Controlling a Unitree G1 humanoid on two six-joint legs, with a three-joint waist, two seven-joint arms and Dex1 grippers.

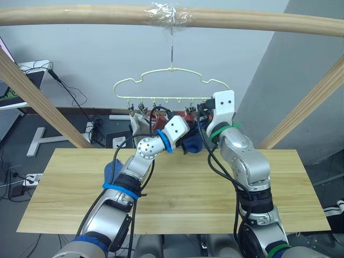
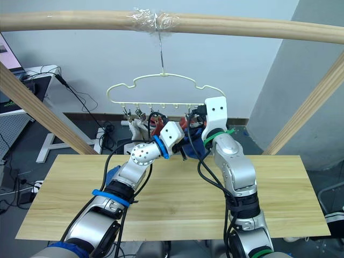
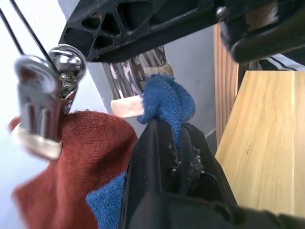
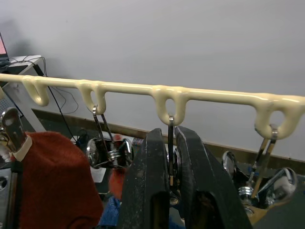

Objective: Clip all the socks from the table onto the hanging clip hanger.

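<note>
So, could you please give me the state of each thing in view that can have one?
Clip hanger: hanging from the pole.
Rust-red sock: clipped, hanging.
Blue sock: pinched in left gripper, raised to a clip.
Right gripper: closed around a clip's wire.
Blue sock on table: lying unclipped.

So both my arms are up under the clip hanger (image 1: pixel 171 85), which hangs by its hook from the taped spot on the wooden pole (image 1: pixel 161 16). My left gripper (image 1: pixel 184 141) is reaching up and across with a blue sock (image 1: pixel 193 142) bunched at its tip, right below the clips. My right gripper (image 1: pixel 206 110) is up at the hanger's lower bar near its right end, just beside that sock. A light grey sock (image 1: pixel 140 122) and a rust-red sock (image 1: pixel 163 121) hang from clips further left. Another blue sock (image 1: pixel 111 171) lies on the table (image 1: pixel 177 188), peeking out beside my left forearm.
</note>
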